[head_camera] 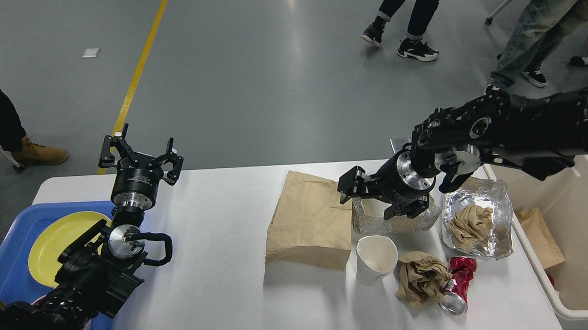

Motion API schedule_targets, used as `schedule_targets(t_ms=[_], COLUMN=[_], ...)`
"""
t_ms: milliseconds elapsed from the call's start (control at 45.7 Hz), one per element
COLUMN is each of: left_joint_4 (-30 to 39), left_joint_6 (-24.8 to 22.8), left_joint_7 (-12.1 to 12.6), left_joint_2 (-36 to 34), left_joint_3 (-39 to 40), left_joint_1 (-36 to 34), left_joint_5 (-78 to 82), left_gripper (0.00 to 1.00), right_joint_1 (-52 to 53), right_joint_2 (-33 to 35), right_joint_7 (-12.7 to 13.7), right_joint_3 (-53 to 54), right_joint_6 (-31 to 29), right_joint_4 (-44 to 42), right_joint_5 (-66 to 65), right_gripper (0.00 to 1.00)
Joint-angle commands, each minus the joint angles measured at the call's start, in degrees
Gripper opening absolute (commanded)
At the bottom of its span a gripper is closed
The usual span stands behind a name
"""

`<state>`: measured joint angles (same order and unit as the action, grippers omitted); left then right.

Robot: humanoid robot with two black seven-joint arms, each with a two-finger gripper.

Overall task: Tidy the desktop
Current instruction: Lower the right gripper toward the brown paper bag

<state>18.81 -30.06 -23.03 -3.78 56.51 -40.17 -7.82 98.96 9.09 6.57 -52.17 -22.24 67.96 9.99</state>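
desktop [220, 287]: big white top, fills the lower view. Your litter sits on its right half; the left half is bare apart from the tray at the left edge.
beige bin [577, 291]: off the right edge of the desktop, a brown scrap already inside. Judged drop target, so plan your carry rightward.
blue tray [6, 276]: left edge, yellow plate [54, 240] on it. Leave alone.
right gripper [362, 189]: over the left foil tray, fingers parted, nothing held. Coming down toward the tray's near-left rim; contact can't be judged from this angle.
left gripper [139, 154]: parked pointing level over the far-left corner of the desktop, fingers spread, empty. Keep it there.
paper bag [311, 219]: flat, just left of the foil tray, touching or nearly so. Don't snag its edge when you close.
left foil tray [395, 215]: step in hand, by my read. Contents hidden by your wrist. Foil is thin and will crumple, so pinch one wall, close gently, lift straight up before swinging right.
right foil tray [477, 216]: crumpled brown paper inside, beside the bin. Clear it on the carry.
paper cup [376, 258]: upright, just in front of the left tray. Easy to tip, so stay high.
brown paper wad [420, 278]: beside the cup.
crushed red can [458, 284]: touching the wad.
progress: early, most litter not yet binned.
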Motion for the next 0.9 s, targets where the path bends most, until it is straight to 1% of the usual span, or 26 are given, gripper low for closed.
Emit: schedule_targets(t_ms=[0,109,219,350,504,701,876], left_joint_4=[0.0,0.0,0.0,0.0,0.0,0.0,0.0], left_joint_6=[0.0,0.0,0.0,0.0,0.0,0.0,0.0], left_joint_7=[0.0,0.0,0.0,0.0,0.0,0.0,0.0], left_joint_2=[0.0,0.0,0.0,0.0,0.0,0.0,0.0], left_joint_3=[0.0,0.0,0.0,0.0,0.0,0.0,0.0], left_joint_1=[0.0,0.0,0.0,0.0,0.0,0.0,0.0], left_joint_5=[0.0,0.0,0.0,0.0,0.0,0.0,0.0], left_gripper=[0.96,0.96,0.96,0.96,0.96,0.96,0.96], right_joint_1=[-2.8,-4.4,-6.1,-8.8,-11.7,-15.3,-17.0], right_joint_2=[-1.8,-2.6,-2.7,-2.7,-3.7,-6.5,-7.4], right_joint_7=[-0.1,-0.1,-0.1,-0.1,-0.1,-0.1,-0.2], right_joint_3=[1.8,3.7,5.2,6.8,7.7,8.2,9.3], right_joint_6=[0.3,1.0,1.8,4.4,5.1,6.4,6.5], right_joint_4=[-0.2,-1.3,-3.1,-5.9,-7.5,-11.7,-13.0], right_joint_5=[-7.6,-13.2,-13.1,-13.1,-13.0,-13.1,-13.2], right_gripper=[1.00,1.00,1.00,1.00,1.00,1.00,1.00])
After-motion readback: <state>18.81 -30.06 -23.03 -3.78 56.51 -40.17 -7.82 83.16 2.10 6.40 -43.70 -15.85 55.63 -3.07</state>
